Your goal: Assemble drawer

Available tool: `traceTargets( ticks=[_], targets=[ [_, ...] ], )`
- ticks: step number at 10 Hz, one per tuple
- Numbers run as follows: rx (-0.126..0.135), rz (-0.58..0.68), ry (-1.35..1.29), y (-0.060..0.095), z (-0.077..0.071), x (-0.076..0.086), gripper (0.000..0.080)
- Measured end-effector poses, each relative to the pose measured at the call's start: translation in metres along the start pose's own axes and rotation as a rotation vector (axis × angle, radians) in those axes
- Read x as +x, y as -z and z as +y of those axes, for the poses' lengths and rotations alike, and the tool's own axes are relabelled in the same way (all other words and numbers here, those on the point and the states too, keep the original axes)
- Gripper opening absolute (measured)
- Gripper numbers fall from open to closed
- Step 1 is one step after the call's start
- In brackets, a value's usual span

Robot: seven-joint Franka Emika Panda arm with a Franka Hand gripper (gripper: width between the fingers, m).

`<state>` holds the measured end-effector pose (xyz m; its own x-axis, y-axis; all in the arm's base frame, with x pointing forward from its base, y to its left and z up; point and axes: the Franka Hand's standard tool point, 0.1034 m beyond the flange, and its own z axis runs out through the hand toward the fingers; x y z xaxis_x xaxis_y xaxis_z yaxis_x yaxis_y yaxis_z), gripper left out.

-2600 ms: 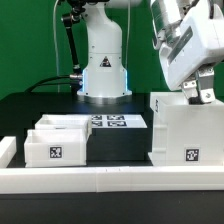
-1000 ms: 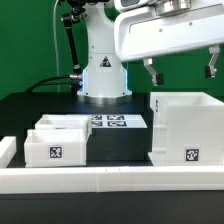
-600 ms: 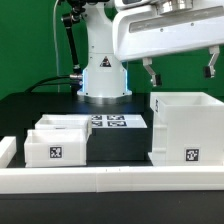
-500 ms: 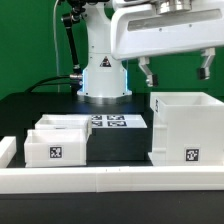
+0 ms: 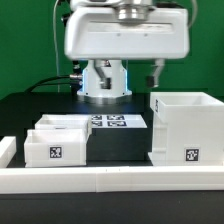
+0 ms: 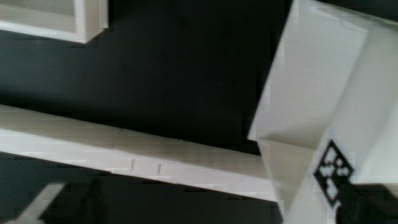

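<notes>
The drawer housing (image 5: 185, 130), a large open white box with a tag on its front, stands at the exterior view's right. Two low white trays lie at the left, one in front (image 5: 52, 147) with a tag, one behind (image 5: 62, 124). My gripper (image 5: 122, 76) hangs high over the middle of the table. It is left of the housing, open and empty, with its fingers wide apart. In the wrist view the housing (image 6: 329, 90) shows with its tag, and a tray corner (image 6: 54, 15) sits at the far edge.
The marker board (image 5: 110, 122) lies flat between the trays and the housing. A low white rim (image 5: 100, 180) edges the black table at the front; it also crosses the wrist view (image 6: 125, 145). The robot's white base (image 5: 104, 80) stands behind.
My gripper has moved toward the exterior view's left, from above the housing to above the table's middle. It stays open and empty. The drawer parts have not moved.
</notes>
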<state>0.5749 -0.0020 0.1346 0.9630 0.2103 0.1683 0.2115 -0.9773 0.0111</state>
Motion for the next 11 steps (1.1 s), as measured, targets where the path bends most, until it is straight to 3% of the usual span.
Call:
traceTargets(
  ticks=[3, 4, 5, 6, 11],
  targets=[
    [0.014, -0.036, 0.001, -0.001, -0.003, -0.003, 0.0649],
    [0.031, -0.092, 0.037, -0.005, -0.001, -0.011, 0.0649],
    [0.046, -0.177, 0.067, -0.010, 0.016, -0.020, 0.0649],
    [0.044, -0.202, 0.055, -0.014, 0.033, -0.024, 0.0649],
    [0.017, -0.197, 0.050, -0.045, 0.066, -0.046, 0.0649]
  ],
)
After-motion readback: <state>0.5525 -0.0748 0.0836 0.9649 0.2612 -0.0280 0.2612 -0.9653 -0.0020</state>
